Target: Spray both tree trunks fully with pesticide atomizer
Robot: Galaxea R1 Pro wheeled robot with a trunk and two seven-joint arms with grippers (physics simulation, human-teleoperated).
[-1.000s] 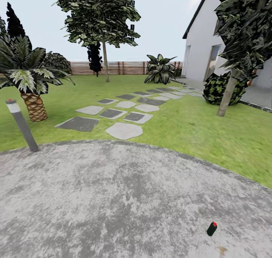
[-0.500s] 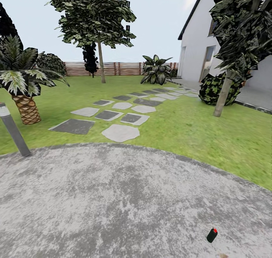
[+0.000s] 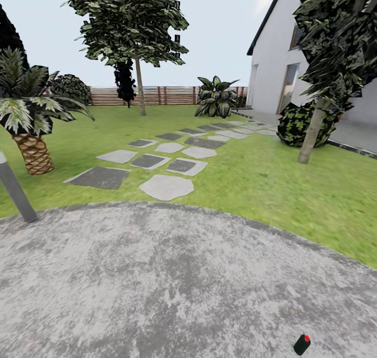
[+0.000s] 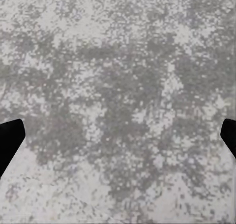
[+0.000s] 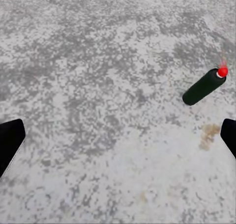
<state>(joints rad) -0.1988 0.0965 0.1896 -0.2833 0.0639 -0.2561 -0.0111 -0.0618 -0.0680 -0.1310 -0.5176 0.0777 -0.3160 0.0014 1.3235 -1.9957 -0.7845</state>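
Note:
The pesticide atomizer (image 3: 302, 344), a small dark green can with a red cap, stands upright on the grey mottled paving (image 3: 157, 284) near the head view's lower right edge. In the right wrist view the atomizer (image 5: 204, 86) stands ahead of my right gripper (image 5: 118, 143), off to one side, with the black fingertips (image 5: 10, 141) wide apart and open. My left gripper (image 4: 118, 143) is open too, over bare paving. One tree trunk (image 3: 140, 88) stands far across the lawn near the fence. The other tree trunk (image 3: 312, 133) leans by the house.
A short palm (image 3: 32, 152) and a grey bollard (image 3: 14, 188) stand at the left edge of the paving. Stepping stones (image 3: 166, 186) cross the lawn toward the white house (image 3: 277, 69). A dark shrub (image 3: 296, 123) sits beside the right tree, and a slat fence (image 3: 162, 95) closes the back.
The whole head view has shifted: the atomizer now sits lower in the picture and the bollard is partly cut off at the left. Nothing on the ground has moved.

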